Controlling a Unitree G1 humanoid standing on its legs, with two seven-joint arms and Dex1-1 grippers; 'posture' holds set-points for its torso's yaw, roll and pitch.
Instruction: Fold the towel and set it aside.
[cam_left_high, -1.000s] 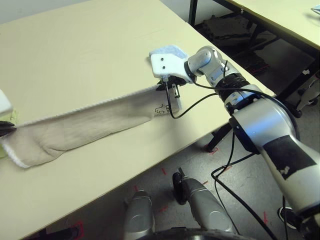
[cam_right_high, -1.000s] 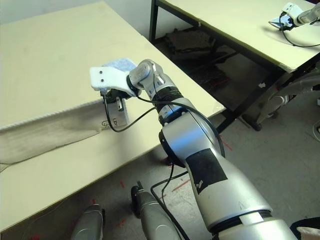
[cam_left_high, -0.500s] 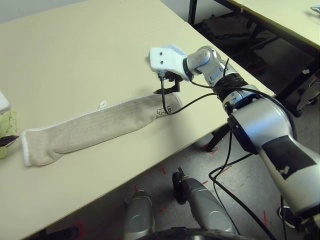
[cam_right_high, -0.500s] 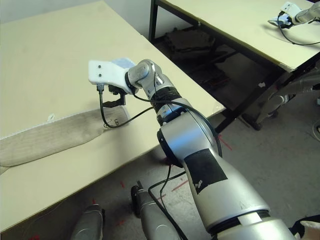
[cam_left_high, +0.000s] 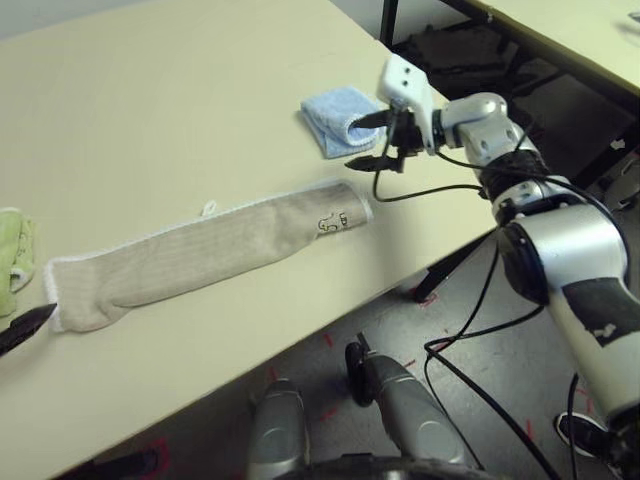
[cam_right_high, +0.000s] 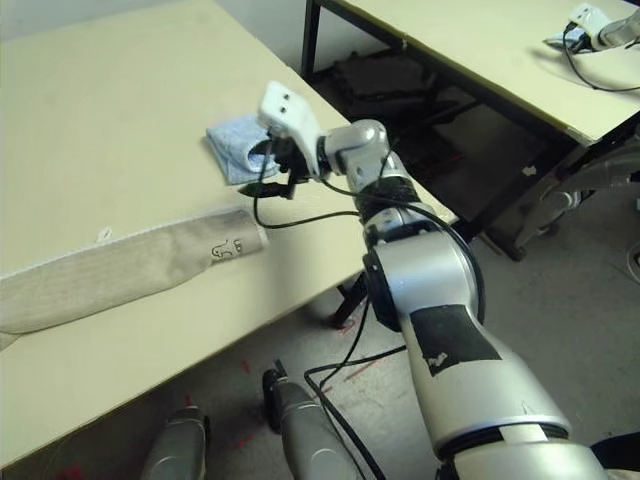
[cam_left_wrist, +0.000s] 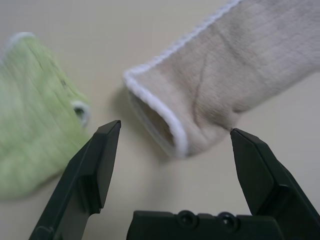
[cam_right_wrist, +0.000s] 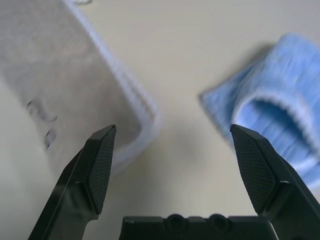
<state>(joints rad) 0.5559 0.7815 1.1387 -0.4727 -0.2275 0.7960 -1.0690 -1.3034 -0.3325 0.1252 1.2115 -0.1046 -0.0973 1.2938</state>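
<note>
Towel (cam_left_high: 205, 255) lies as a long folded strip, so I've got both grippers, left (cam_left_wrist: 172, 135) and right (cam_left_high: 372, 140), spread wide and empty, blue cloth (cam_left_high: 335, 118) at one o'clock.

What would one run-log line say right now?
towel: folded strip, flat | left gripper: open, empty | right gripper: open, empty

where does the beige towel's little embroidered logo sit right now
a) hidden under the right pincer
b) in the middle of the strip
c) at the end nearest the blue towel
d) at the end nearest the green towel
c: the embroidered logo marks the end of the beige towel that lies just short of the blue towel, far from the green towel.
</note>
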